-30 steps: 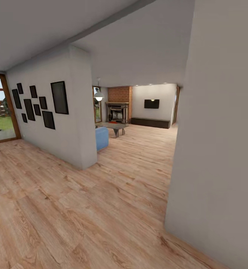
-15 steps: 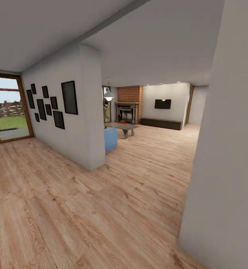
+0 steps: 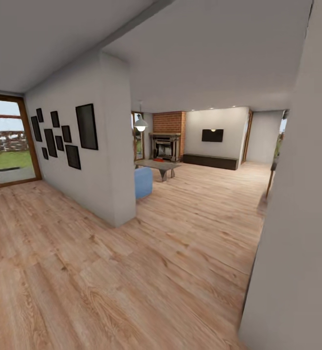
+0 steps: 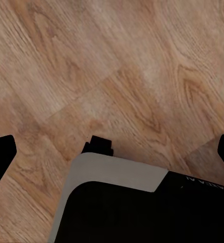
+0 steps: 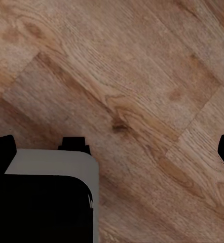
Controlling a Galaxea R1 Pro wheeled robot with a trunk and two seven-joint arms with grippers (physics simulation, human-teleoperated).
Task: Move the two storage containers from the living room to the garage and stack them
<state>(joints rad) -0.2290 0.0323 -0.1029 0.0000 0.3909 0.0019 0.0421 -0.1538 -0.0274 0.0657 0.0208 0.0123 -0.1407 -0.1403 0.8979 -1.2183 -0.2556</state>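
Far ahead in the head view lies the living room (image 3: 207,187), with its brick fireplace (image 3: 168,140), black TV (image 3: 212,135) and long dark cabinet (image 3: 210,161). A tiny orange-red spot (image 3: 158,159) sits at the fireplace foot, too small to tell whether it is a storage container. My left gripper (image 4: 112,157) is open above wood planks, with fingertips (image 4: 0,152) wide apart and nothing between them. The right gripper (image 5: 114,152) is open in the same way, its fingertips (image 5: 1,147) empty. The garage is out of view.
A white partition wall (image 3: 110,165) hung with black frames (image 3: 85,126) juts in at the left. Behind it are a blue seat (image 3: 143,181) and a low table (image 3: 158,166). Another white wall (image 3: 296,243) stands close on my right. A glass door (image 3: 8,146) is at the far left.
The whole head picture has shifted as the camera moved. The near right wall now covers less, and more of the living room shows beyond it. Nothing in the room itself has moved.
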